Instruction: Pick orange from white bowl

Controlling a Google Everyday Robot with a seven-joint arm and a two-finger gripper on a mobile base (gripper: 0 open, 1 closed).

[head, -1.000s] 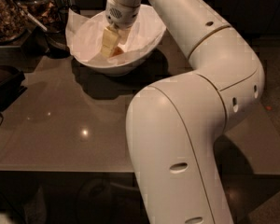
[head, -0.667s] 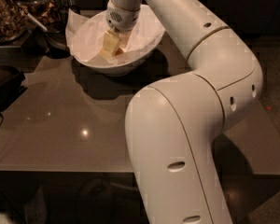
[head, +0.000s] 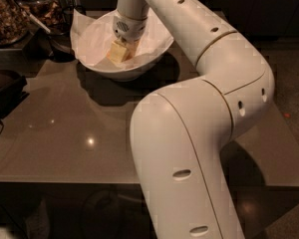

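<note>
the gripper [head: 120, 53] sits down inside the white bowl [head: 139, 69], under the wrist that covers the bowl's middle and far rim; the orange cannot be made out, hidden somewhere behind the gripper; the arm [head: 204, 133] is cut off by both the top and the bottom edge; at upper left the dark containers [head: 10, 14] run off the edge, their brown contents too blurred to name

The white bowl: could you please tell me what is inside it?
Inside the white bowl lies crinkled white paper, with the tool reaching into its middle. The orange cannot be seen; the tool hides what lies beneath.
</note>
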